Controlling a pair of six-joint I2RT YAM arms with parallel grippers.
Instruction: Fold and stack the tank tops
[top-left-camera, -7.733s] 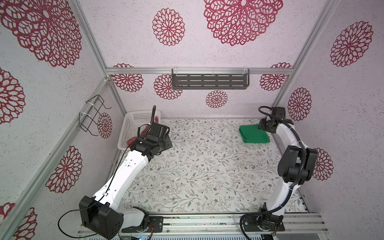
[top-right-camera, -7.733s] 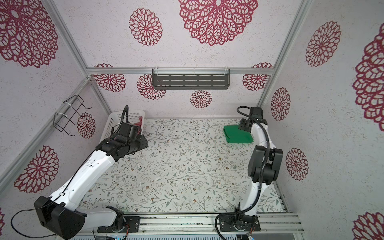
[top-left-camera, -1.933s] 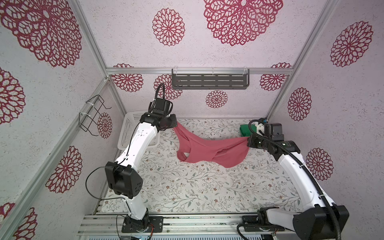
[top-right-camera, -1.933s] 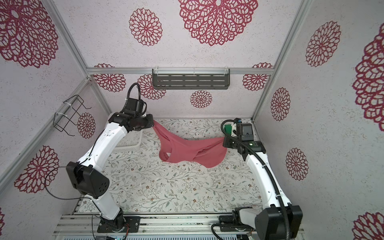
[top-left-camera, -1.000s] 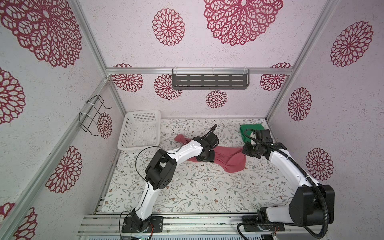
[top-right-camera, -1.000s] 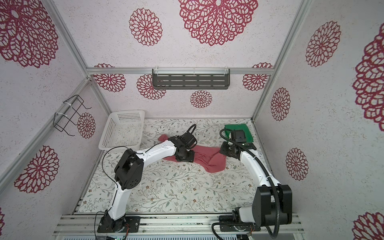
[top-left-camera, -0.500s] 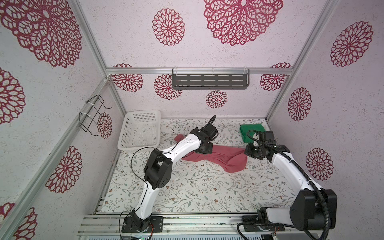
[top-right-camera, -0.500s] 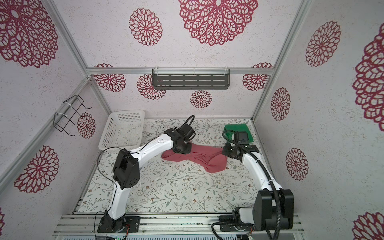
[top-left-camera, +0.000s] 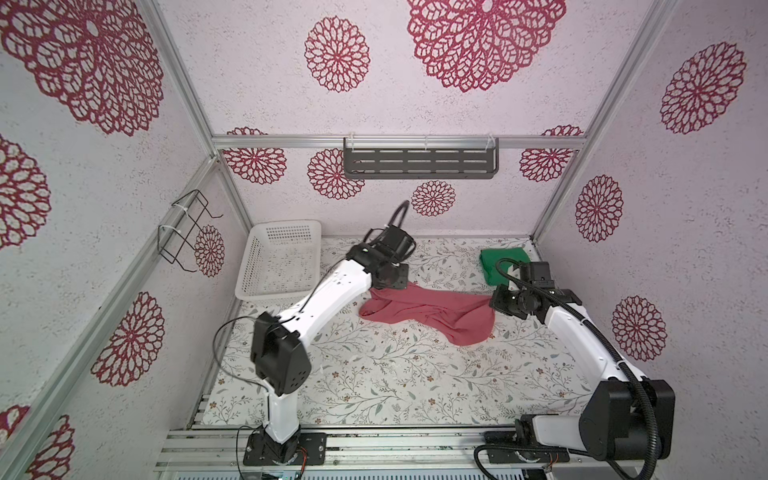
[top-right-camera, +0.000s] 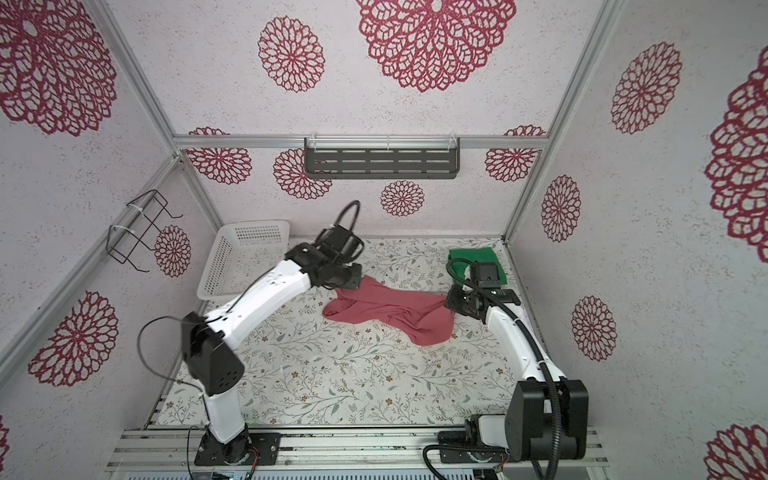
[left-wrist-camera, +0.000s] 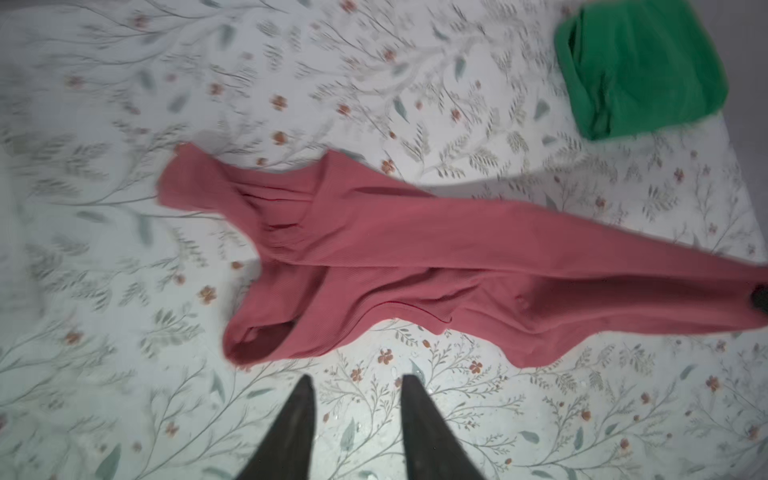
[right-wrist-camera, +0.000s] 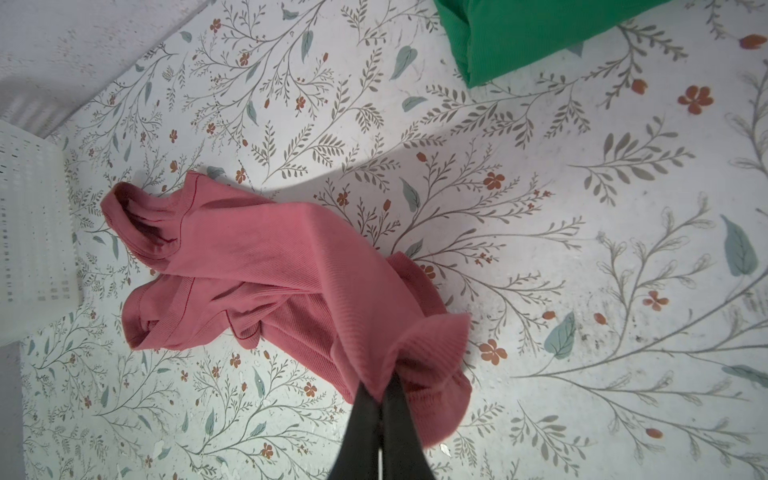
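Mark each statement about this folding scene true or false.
The right gripper is shut on the pink tank top. True.
The pink tank top is neatly folded. False: it lies crumpled.
The left gripper is open and empty. True.
The green tank top lies folded on the table. True.
The pink tank top lies on the green tank top. False: they lie apart.
The left gripper touches the green tank top. False: it hovers near the pink one.

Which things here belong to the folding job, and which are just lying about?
Job: pink-red tank top, crumpled, pinched by the shut right gripper; folded green tank top; open, empty left gripper.
Lying about: white perforated basket; grey wall shelf; black wire rack.
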